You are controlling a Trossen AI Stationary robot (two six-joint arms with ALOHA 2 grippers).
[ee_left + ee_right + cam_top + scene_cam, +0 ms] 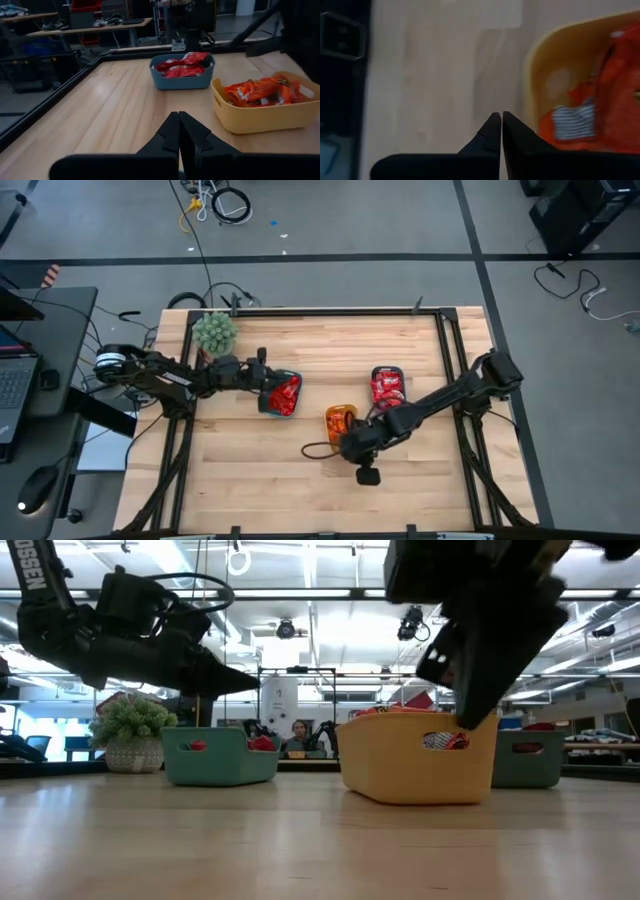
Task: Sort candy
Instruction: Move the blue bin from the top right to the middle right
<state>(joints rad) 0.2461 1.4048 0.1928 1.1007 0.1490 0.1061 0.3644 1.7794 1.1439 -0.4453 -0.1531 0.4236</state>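
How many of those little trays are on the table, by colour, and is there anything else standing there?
Teal tray: 1
Blue tray: 1
Yellow tray: 1
Fuzzy green plant: 1
Total: 4 things. The candies inside the trays are heaped too thickly to count.

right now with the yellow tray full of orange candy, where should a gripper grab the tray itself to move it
Probably the handle cutout in the yellow tray's end wall, or the rim just above it. The orange candy heaps above the rim in the middle, so a grasp from straight above there would only meet wrappers. Come in from a short end, one finger through the cutout and one over the rim.
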